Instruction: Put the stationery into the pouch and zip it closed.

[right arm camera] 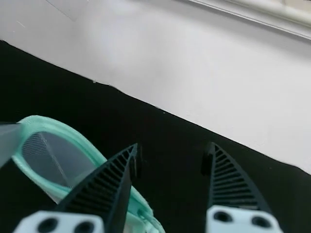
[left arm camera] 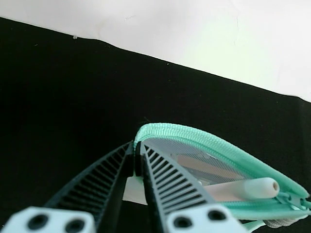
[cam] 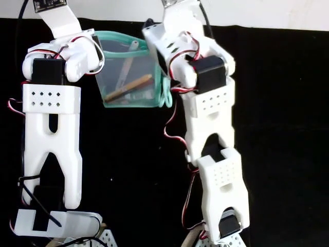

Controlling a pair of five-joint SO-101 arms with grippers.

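A clear pouch (cam: 134,62) with teal trim sits at the table's far edge between my two arms. Inside it lie a wooden pencil (cam: 128,87) and a white pen (cam: 126,63). My left gripper (left arm camera: 136,148) is shut on the pouch's teal rim (left arm camera: 184,130) at its left end; the white pen (left arm camera: 248,188) shows through the pouch wall. My right gripper (right arm camera: 171,153) stands open at the pouch's right end, one finger (right arm camera: 114,182) over the teal rim of the pouch (right arm camera: 48,150), the other over bare cloth. A teal loop (cam: 166,98) hangs at the pouch's right corner.
A black cloth (cam: 277,103) covers the table, and a white wall (right arm camera: 194,58) rises just behind the pouch. Both white arm bodies (cam: 51,128) (cam: 211,128) stretch from the near edge to the pouch, with open black cloth between and to the right.
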